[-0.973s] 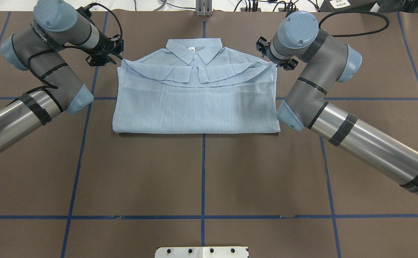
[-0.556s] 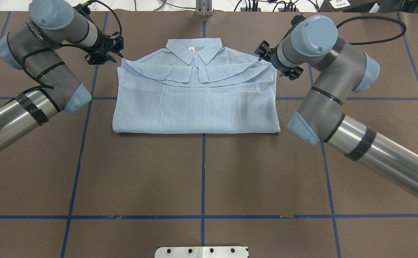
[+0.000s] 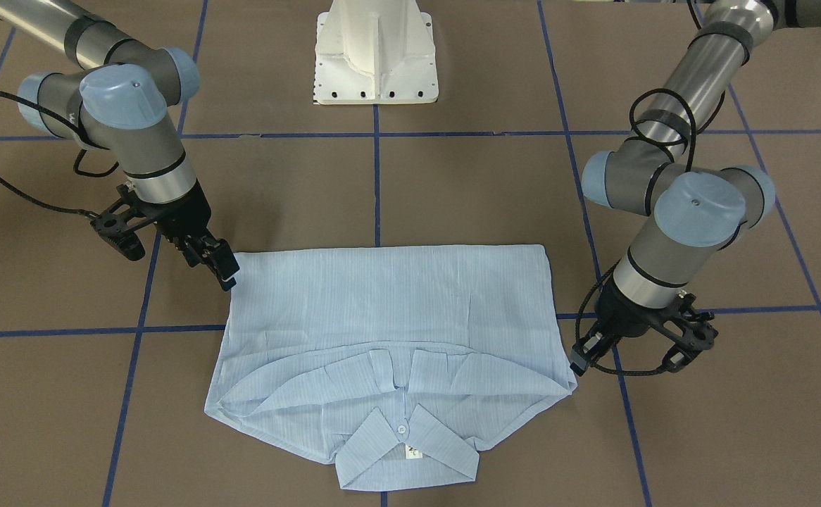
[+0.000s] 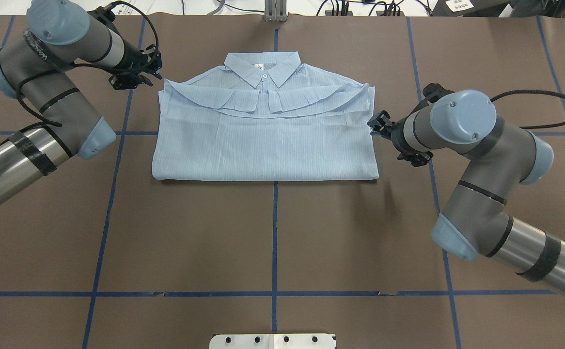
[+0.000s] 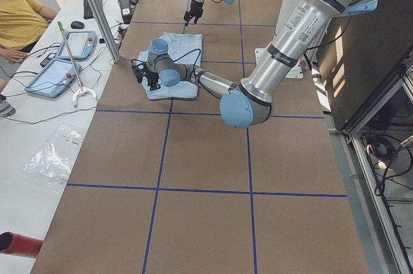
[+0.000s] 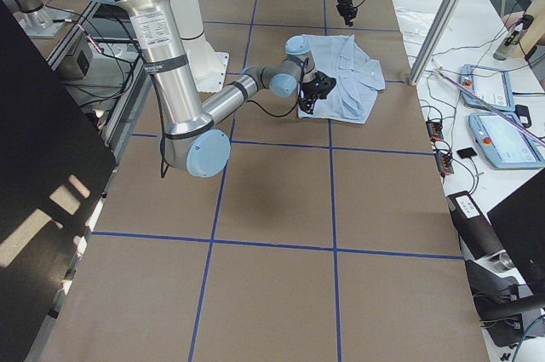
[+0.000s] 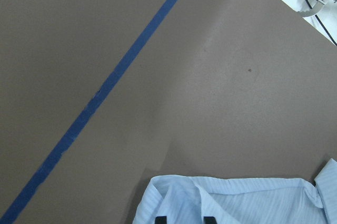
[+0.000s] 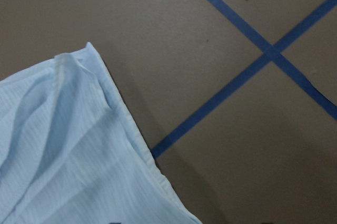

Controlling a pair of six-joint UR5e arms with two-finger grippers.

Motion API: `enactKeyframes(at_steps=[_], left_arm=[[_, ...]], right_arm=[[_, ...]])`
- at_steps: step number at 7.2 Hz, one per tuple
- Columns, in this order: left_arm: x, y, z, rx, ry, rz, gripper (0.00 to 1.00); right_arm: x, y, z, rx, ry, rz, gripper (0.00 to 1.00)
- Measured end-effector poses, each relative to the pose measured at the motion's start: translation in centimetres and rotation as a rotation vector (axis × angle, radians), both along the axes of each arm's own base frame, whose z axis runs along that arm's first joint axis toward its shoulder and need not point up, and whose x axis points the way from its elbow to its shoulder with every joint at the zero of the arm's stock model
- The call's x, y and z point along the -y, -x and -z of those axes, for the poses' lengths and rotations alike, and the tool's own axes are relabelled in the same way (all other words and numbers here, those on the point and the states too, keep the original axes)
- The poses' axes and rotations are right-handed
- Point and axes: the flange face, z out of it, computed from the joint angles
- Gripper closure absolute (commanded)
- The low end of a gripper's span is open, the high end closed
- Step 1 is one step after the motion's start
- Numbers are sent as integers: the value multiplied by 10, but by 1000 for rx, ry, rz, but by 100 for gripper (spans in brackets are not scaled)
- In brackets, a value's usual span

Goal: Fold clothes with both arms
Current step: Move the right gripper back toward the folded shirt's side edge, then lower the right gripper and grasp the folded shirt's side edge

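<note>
The clothes are one pale blue striped shirt [image 4: 263,140], folded flat on the brown table, collar at the far side and sleeves tucked across the chest. It also shows as the shirt [image 3: 389,310]. My left gripper [image 4: 152,72] hovers just off the shirt's far left shoulder corner, open; in the left wrist view the shirt corner [image 7: 226,200] lies between its tips. From the front, the left gripper [image 3: 579,360] is beside that corner. My right gripper [image 4: 373,123] stands open at the shirt's right side edge; the right gripper [image 3: 222,271] holds nothing. The right wrist view shows the shirt edge [image 8: 63,145].
The white pedestal base [image 3: 375,56] stands at the robot's side of the table. Blue tape lines [image 4: 274,232] grid the brown surface. A side table with tablets [image 5: 64,61] and a seated person [image 5: 19,16] lies beyond the far edge.
The right arm swung toward the robot, carrying its gripper from the shirt's far right shoulder corner down along the right edge. The left gripper drifted slightly left and away.
</note>
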Motion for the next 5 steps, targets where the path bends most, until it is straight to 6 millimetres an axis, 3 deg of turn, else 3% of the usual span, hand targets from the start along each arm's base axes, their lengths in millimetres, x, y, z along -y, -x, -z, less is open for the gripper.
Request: enactKeyframes(at_steps=[5], left_arm=[[1,4,4,6,-17,22,65]], right_arm=[[-37,42,-19,20,60,37,13]])
